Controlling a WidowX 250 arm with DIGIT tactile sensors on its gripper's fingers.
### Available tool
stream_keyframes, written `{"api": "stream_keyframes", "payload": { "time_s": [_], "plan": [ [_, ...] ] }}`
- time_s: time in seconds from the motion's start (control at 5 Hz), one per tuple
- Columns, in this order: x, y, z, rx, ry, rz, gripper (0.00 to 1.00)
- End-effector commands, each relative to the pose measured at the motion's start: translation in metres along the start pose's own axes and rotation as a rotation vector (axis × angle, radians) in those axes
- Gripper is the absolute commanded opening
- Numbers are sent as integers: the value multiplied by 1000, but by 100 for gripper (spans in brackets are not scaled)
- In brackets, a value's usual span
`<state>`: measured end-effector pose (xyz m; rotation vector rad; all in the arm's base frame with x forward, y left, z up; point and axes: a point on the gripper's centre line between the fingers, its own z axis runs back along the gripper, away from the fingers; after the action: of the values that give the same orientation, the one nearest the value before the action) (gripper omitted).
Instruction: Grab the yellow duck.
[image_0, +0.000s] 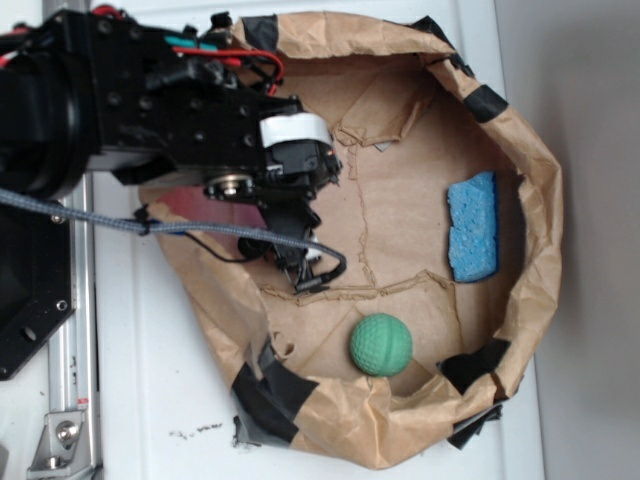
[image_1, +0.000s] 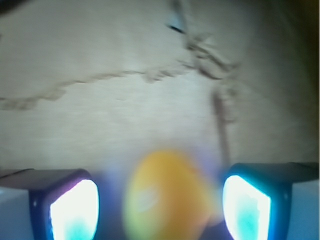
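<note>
Brown paper (image_1: 125, 110) backs the wrist view's yellow duck (image_1: 167, 195) between the wide hand (image_1: 160, 207), hidden outside.

exterior cam looks straight down on the paper-lined bin (image_0: 530, 200); wrist cam sits super close, both sharing its brown floor (image_1: 125, 110).
</note>
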<state>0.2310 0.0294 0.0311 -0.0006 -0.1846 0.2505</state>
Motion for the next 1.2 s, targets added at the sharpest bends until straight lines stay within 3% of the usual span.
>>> {"api": "stream_keyframes", "payload": {
  "time_s": [0.0, 0.6, 0.8, 1.0],
  "plan": [
    [17, -5, 15, -41, -74, -14, 100],
    [17, 3, 7, -24, -53, 3, 100],
    [11, 4, -24, 14, 16, 5, 0],
    [10, 0, -25, 6, 14, -27, 0]
  ]
}}
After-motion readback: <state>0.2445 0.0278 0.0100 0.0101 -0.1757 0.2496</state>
